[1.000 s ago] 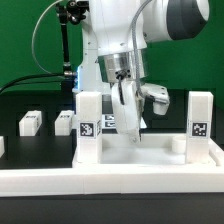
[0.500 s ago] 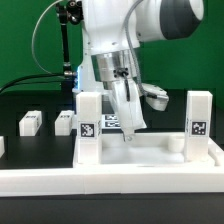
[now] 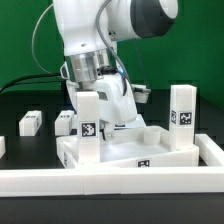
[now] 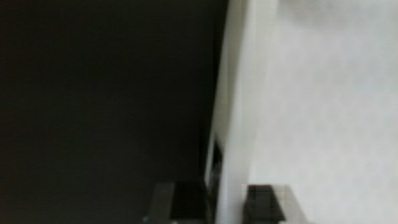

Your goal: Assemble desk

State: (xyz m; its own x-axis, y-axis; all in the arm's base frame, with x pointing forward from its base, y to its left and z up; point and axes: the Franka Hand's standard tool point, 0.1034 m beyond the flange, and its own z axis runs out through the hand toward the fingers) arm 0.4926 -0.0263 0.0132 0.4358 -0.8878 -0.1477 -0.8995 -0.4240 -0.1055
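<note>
The white desk panel (image 3: 150, 142) lies skewed and tilted on the black table, with one tagged square leg (image 3: 88, 124) upright at its near left corner and another (image 3: 181, 117) at its right. My gripper (image 3: 119, 116) reaches down behind the left leg onto the panel's back rim. In the wrist view the panel's edge (image 4: 224, 120) runs between the two dark fingers (image 4: 267, 203), and the gripper (image 4: 219, 203) is shut on it. Two loose legs (image 3: 30, 122) (image 3: 65, 120) lie at the exterior view's left.
A long white rail (image 3: 100, 180) runs along the front and turns up at the exterior view's right (image 3: 214, 150), close to the panel. A dark post with cables (image 3: 68, 45) stands behind against the green backdrop.
The arm has swung toward the exterior view's left and turned. The panel with its two legs has turned and shifted with it, so it now sits skewed instead of square to the rail.
</note>
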